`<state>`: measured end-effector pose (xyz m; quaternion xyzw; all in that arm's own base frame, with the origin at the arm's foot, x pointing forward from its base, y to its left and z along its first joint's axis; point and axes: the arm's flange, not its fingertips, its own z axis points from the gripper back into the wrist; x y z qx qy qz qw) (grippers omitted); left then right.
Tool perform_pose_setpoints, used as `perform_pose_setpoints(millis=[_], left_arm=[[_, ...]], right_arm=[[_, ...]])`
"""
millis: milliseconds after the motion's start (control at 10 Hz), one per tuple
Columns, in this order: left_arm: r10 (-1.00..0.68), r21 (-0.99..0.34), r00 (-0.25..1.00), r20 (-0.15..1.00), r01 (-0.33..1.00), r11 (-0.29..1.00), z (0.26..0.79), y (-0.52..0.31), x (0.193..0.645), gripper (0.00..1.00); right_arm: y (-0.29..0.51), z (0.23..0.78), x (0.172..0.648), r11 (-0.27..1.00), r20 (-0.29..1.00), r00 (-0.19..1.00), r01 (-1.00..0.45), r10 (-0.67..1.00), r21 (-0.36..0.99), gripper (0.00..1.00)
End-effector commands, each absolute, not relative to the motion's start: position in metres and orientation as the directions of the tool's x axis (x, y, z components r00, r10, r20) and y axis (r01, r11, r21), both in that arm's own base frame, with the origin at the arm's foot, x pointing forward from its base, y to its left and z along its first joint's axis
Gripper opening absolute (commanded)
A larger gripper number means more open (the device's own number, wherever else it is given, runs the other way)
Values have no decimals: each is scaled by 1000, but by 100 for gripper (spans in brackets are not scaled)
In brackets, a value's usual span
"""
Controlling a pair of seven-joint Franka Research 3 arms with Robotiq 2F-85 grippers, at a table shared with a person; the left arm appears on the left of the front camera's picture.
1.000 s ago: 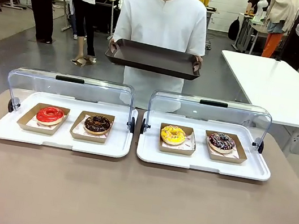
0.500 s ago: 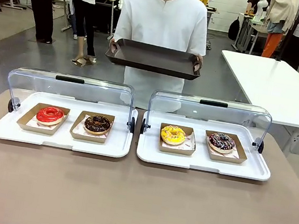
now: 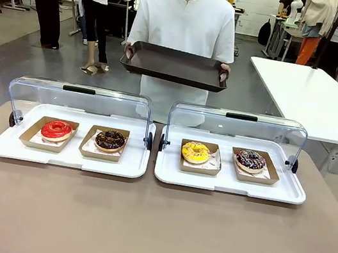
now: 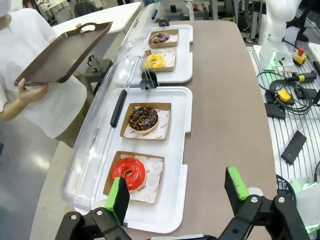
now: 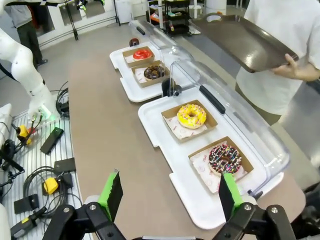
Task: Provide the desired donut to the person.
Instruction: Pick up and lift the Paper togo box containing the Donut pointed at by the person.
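Observation:
The person (image 3: 185, 19) in a white shirt stands at the far side of the table, holding a bare dark brown tray (image 3: 174, 66) in both hands. Two white display trays lie in front of the person with their clear lids raised. The left tray (image 3: 66, 156) carries a red donut (image 3: 57, 129) and a chocolate donut (image 3: 110, 139). The right one (image 3: 230, 185) carries a yellow donut (image 3: 195, 152) and a sprinkled chocolate donut (image 3: 250, 159). My left gripper (image 4: 177, 192) hangs open above the near left end of the table, by the red donut (image 4: 129, 172). My right gripper (image 5: 170, 196) hangs open near the sprinkled donut (image 5: 224, 158).
Each donut sits in its own brown cardboard box on paper. The raised lids (image 3: 79, 100) stand along the trays' far edges. A broad strip of tan table (image 3: 152, 227) runs along the near side. A white table (image 3: 310, 98) stands at the back right, with other people behind it.
The person has shifted the brown tray very slightly. The donuts and display trays have not moved.

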<state>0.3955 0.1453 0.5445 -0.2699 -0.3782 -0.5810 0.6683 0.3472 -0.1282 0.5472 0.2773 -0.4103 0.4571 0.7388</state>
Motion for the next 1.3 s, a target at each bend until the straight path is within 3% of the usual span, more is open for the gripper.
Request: perform_pose_setpoints(millis=[0, 1200], left_arm=[[-572, 91, 20, 820, 982, 164, 543, 146, 395, 100], [-572, 91, 20, 820, 982, 164, 543, 146, 395, 100]], right_arm=[[-128, 546, 349, 424, 865, 241, -905, 440, 36, 100], [-128, 546, 349, 424, 865, 241, -905, 440, 36, 100]])
